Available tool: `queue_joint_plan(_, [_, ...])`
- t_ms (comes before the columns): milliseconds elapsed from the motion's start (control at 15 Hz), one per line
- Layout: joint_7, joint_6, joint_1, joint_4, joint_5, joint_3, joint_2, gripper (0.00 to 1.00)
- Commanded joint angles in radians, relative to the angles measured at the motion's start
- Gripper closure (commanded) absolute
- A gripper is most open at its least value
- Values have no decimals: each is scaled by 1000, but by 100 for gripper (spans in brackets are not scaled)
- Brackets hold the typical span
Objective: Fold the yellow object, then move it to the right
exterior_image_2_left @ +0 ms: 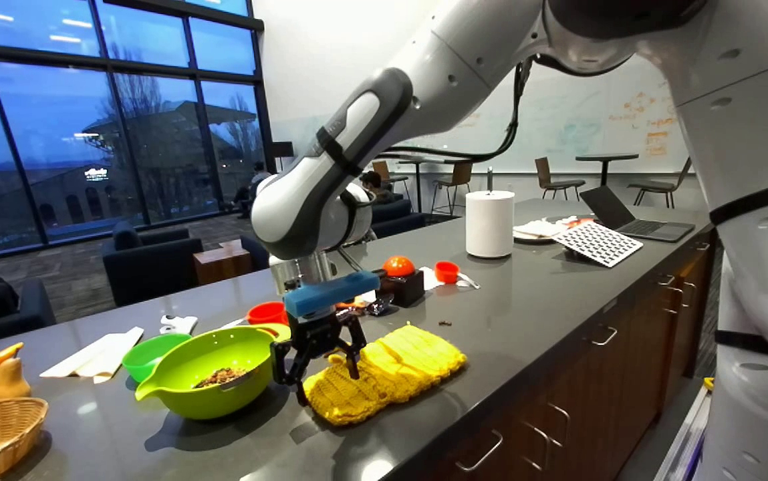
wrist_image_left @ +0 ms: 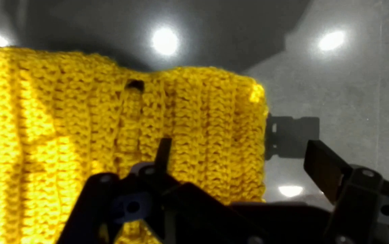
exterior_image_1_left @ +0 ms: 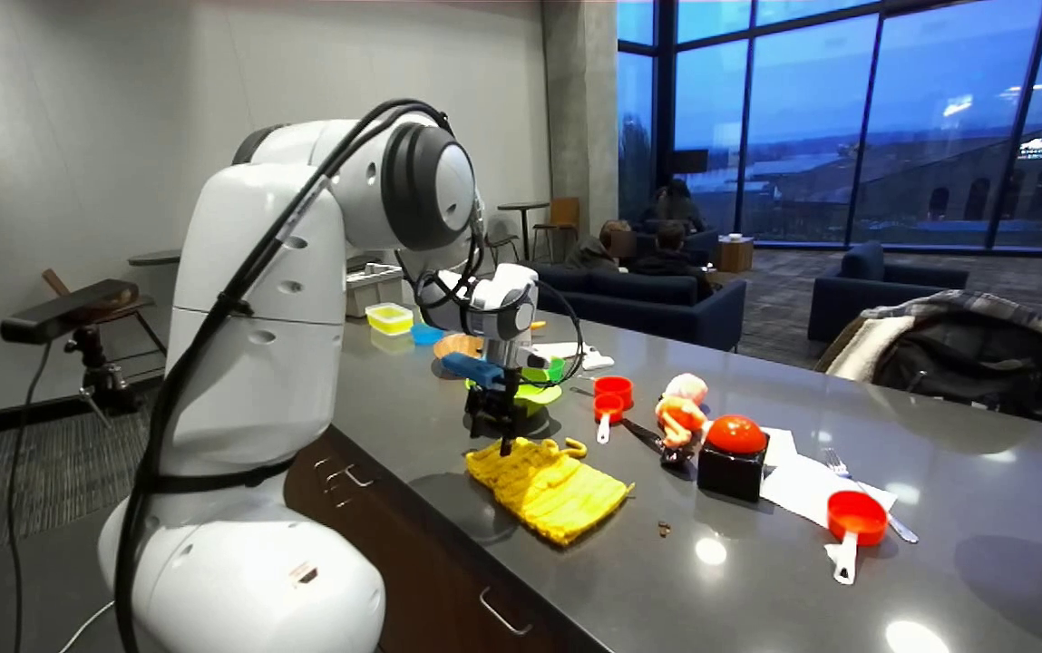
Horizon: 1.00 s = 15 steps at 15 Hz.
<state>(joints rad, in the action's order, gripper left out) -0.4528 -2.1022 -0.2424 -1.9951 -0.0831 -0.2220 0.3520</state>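
We locate the yellow ribbed knit towel point(exterior_image_2_left: 390, 377) on the dark countertop point(exterior_image_2_left: 510, 321), beside the green spouted mixing bowl point(exterior_image_2_left: 236, 395), with its bowl-side end beneath the gripper point(wrist_image_left: 238, 145). Its long axis runs roughly parallel to the nearest countertop edge; most of its length extends from the gripper away from the bowl. The fingers point(wrist_image_left: 323, 171) stand spread wide, pinching nothing: in the wrist view, one is over the towel, the other beyond its end edge, over the countertop. We judge this straddle suitable for closing across that edge, then carrying the end back along the long axis to fold. Finger contact we cannot confirm.
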Motion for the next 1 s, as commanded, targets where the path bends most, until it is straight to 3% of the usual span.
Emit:
queue_joint_plan(0, [26, -12, -31, 58, -17, 15, 64, 0])
queue_joint_plan(800, [54, -3, -48, 125, -23, 24, 148, 0])
queue_joint_plan(867, [55, -4, -50, 127, -17, 25, 147, 25])
queue_joint_plan(933, [53, -2, -53, 128, -11, 27, 145, 27])
